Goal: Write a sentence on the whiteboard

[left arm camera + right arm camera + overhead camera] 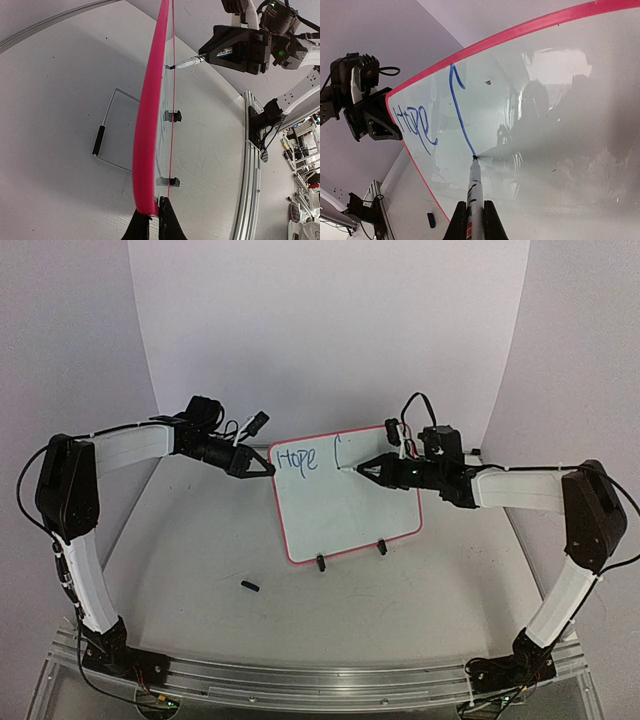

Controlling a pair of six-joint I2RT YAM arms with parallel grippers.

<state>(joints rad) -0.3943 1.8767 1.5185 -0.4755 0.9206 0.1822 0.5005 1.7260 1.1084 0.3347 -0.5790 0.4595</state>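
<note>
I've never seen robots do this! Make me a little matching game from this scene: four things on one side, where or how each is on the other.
Things:
1. left gripper
2. right gripper
3. small black piece
4. sentence

States:
A. lying on the table
B. blue, just begun at the whiteboard's upper left
C. clamping the whiteboard's edge
D. holding the marker

Pairs: 1-C, 2-D, 3-A, 4-B

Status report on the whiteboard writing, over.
Left tool shut on whiteboard edge. Right tool shut on marker, tip on board. Sentence reads Hope, next stroke begun. Black cap lies clear of board.
</note>
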